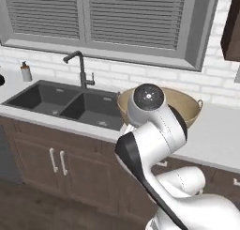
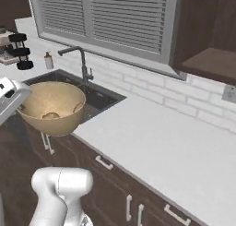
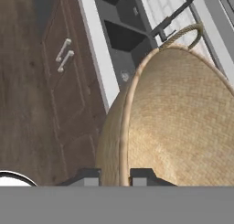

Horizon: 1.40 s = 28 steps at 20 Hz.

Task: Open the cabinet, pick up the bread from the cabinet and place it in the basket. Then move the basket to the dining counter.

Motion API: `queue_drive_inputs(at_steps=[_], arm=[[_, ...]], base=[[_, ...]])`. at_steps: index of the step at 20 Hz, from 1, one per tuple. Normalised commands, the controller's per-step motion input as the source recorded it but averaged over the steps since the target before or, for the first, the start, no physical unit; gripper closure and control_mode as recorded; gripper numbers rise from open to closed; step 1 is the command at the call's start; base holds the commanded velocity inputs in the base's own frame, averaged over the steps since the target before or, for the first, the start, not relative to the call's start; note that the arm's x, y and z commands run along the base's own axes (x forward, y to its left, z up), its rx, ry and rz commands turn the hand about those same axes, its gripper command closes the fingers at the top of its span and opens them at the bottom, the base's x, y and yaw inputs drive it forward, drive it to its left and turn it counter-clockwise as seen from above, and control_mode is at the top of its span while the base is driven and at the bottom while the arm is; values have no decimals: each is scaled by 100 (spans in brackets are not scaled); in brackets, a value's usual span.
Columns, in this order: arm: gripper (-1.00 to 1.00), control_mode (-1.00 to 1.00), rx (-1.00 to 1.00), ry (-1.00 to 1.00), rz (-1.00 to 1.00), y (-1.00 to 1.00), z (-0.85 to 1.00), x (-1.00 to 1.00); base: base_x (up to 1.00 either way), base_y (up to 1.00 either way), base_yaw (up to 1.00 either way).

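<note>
The tan woven basket (image 2: 51,106) hangs tilted in the air over the worktop's front edge, beside the sink. My gripper (image 3: 116,177) is shut on the basket's rim, one fingertip (image 3: 90,177) outside the wall and the other inside. A small golden roll, the bread (image 2: 50,115), lies in the basket's bottom. In the left base view the basket (image 1: 190,103) shows behind my arm's wrist. The dark wooden cabinet (image 2: 209,59) is at the upper right, with a bare shelf open to view. One loop handle (image 3: 188,33) sticks out at the basket's far rim.
A dark double sink (image 1: 65,102) with a black faucet (image 1: 79,67) is set in the light grey worktop (image 2: 161,151). A soap bottle (image 1: 26,72) stands at the back left. Brown base cabinets (image 1: 56,161) run below, and a shuttered window (image 1: 117,18) is behind.
</note>
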Motion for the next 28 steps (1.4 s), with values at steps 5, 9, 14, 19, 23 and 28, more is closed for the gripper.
queue_drive_inputs(at_steps=[5,9,14,19,23,28], arm=[[100,100,0,0,0,0,0,0],[100,100,0,0,0,0,0,0],[100,100,0,0,0,0,0,0],[100,100,0,0,0,0,0,0],[100,100,0,0,0,0,0,0],[100,100,0,0,0,0,0,0]], base=[[-14,53,85],[-14,46,86],[-23,43,84],[-29,35,80],[-21,43,60],[-4,88,13]])
